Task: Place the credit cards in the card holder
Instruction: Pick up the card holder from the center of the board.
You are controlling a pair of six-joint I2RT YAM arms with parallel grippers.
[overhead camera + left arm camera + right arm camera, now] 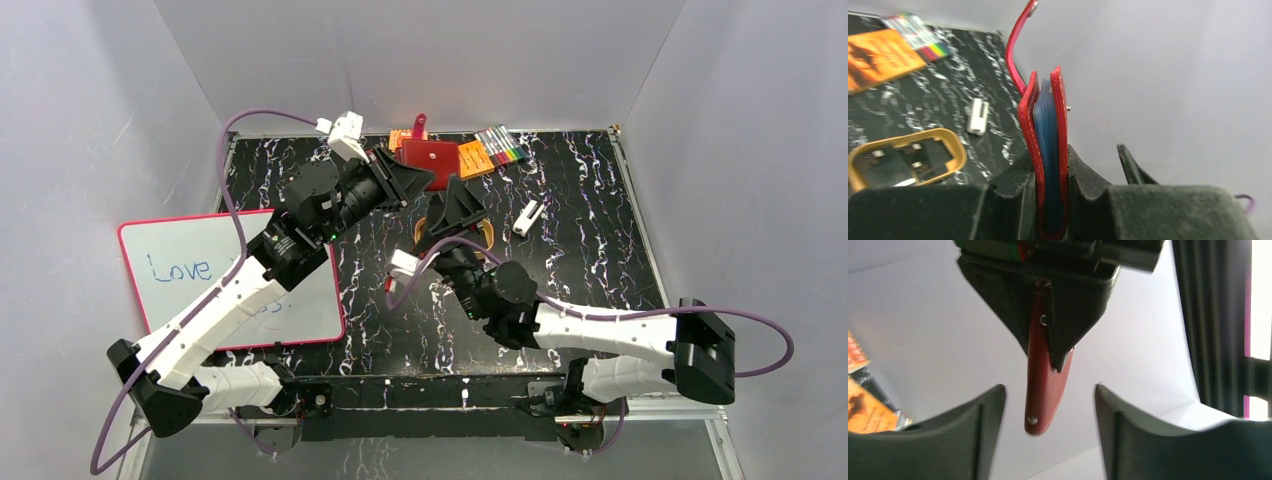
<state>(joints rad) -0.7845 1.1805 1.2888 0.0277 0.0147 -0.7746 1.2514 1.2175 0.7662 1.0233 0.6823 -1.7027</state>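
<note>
Left claw (1050,167): shut hard on the wallet, one finger pressed on each cover, holding the end nearest the wrist

Wallet (1061,100): red, held flat between the left claw's fingers and sticking out past their tips, lifted off the table (580,250); the covers gape slightly at the free end

Sleeves (1045,130): bluish, showing in the gap between the covers

Snap tab (1017,50): undone, curving away beyond the left fingertips with its stud at the end

Right claw (1048,400): spread wide, nothing in it; the wallet hangs straight ahead of its gap, tab end farthest, touching neither finger

Cards (930,152): dark flat pieces in the tray look like them, though the view is too blurred to be sure; well apart from the left claw, off to its left side

Tray (955,150): tan oval on the table, partly hidden under the right claw from above

White block (978,116): on the table just beyond the tray

Orange packet (878,57) and marker set (923,37): far ahead and left of the left claw

Whiteboard (200,290): lying beneath the left arm, "Love" written on it
</note>
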